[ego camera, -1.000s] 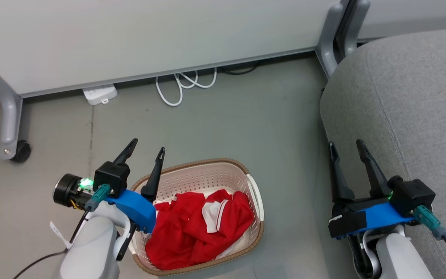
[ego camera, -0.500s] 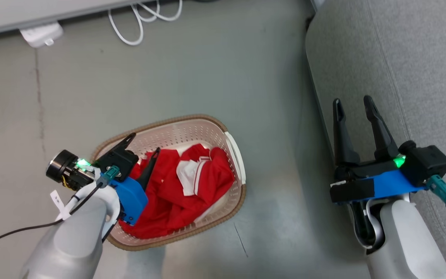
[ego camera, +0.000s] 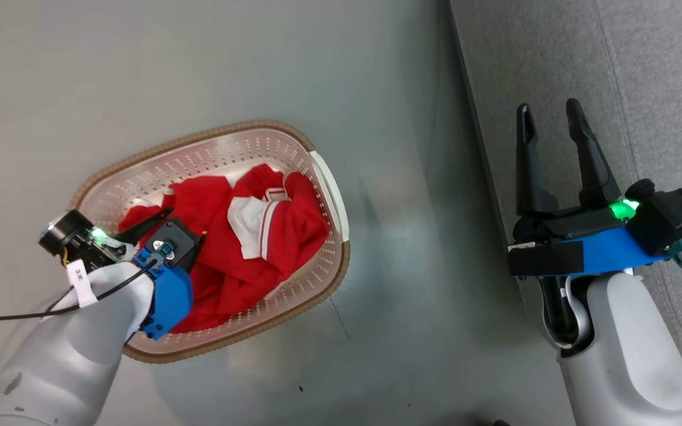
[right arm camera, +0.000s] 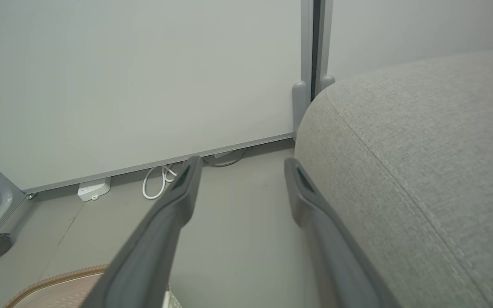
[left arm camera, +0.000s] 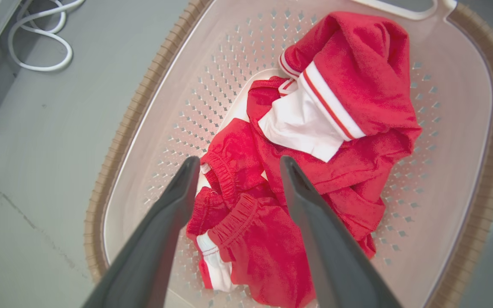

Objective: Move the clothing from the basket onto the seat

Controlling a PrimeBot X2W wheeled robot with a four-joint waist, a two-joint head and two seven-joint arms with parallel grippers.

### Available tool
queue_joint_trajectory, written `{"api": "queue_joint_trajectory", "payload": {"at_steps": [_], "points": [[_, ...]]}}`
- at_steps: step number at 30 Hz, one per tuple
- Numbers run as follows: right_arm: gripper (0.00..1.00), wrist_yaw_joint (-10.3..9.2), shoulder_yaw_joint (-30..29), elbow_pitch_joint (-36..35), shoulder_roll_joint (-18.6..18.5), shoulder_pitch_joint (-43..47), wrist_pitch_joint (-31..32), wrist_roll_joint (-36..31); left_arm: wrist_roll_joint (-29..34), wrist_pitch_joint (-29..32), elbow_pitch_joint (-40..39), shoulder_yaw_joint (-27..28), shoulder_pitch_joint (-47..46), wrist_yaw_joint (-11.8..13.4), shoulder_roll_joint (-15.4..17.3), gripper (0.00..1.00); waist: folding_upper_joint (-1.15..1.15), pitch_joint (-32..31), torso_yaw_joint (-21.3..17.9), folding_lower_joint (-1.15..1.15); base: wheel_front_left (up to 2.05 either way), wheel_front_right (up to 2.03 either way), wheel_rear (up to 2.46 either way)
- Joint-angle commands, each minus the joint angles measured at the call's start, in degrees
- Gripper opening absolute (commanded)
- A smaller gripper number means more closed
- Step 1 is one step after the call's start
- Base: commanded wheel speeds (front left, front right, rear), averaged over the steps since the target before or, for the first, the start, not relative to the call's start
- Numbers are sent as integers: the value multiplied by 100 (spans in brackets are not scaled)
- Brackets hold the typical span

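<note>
**Left gripper down in the basket, nothing lifted yet**

Over the last second our head camera tipped downward, so the wall and cables left the top of the head view. That was the camera moving, not the things.

The real change was the left gripper (left arm camera: 239, 160). It had pointed above the rim. Now, at the lower left of the head view, it aimed down inside the basket (ego camera: 216, 163). Its jaws stood wide apart, straddling a gathered fold at the centre of the left wrist view. We could not tell whether the tips touched cloth.

The right gripper (ego camera: 548, 107) kept its station at the right of the head view, jaws apart and empty.

We judged the reach nearly done and the closing still to come. All the clothing (ego camera: 282, 231) lay in the basket, and none lay on the stretch of seat (ego camera: 643, 71) that we saw.

- **Seat:** light grey woven cloth with a rounded edge and one stitched seam, filling the upper right of the head view.
- **Floor** (ego camera: 140, 59)**:** smooth grey with a faint sheen.
- **Basket:** cream perforated plastic, a rounded rectangle with a brown woven-look rim and a white handle.
- **Clothing:** soft, crumpled red with white panels, thin striped trim and elastic gathers.
- **Fingers:** long, dark and tapering.
</note>
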Motion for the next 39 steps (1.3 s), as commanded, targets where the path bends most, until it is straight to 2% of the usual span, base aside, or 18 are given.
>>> {"api": "queue_joint_trajectory", "payload": {"at_steps": [1, 10, 21, 26, 33, 34, 35, 39], "points": [[100, 0, 5, -40, -14, -121, -30, 34, -11, 52, 127, -165, -142, 6, 72, 100, 0, 235, -114, -1, 0, 0, 0], [100, 0, -23, -184, -15, -395, -30, 76, -170, 386, 467, -1067, -660, 6, 296, 100, 0, 845, -227, -1, 0, 0, 0], [100, 0, -11, -305, -15, -586, -30, 165, -286, 1109, 600, -2097, -1088, 6, 612, 100, 0, 1388, -352, -1, 0, 0, 0], [100, 0, -20, -328, -14, -616, -30, 207, -401, 1315, 610, -2430, -1220, 6, 622, 100, 0, 1495, -373, -1, 0, 0, 0], [100, 0, -23, -341, -15, -614, -30, 210, -516, 1670, 624, -2616, -1311, 6, 544, 100, 0, 1550, -381, -1, 0, 0, 0], [100, 0, -28, -339, -15, -608, -30, 210, -524, 1708, 622, -2633, -1305, 6, 529, 22, 0, 1551, -383, -1, 0, 0, 0], [100, 0, -36, -330, -15, -605, -30, 207, -554, 1834, 623, -2669, -1269, 6, 500, 0, 0, 1547, -384, -1, 0, 0, 0], [100, 0, -47, -310, -15, -590, -30, 201, -562, 1881, 583, -2716, -1301, 6, 481, 0, 0, 1528, -381, -1, 0, 0, 0]]}}
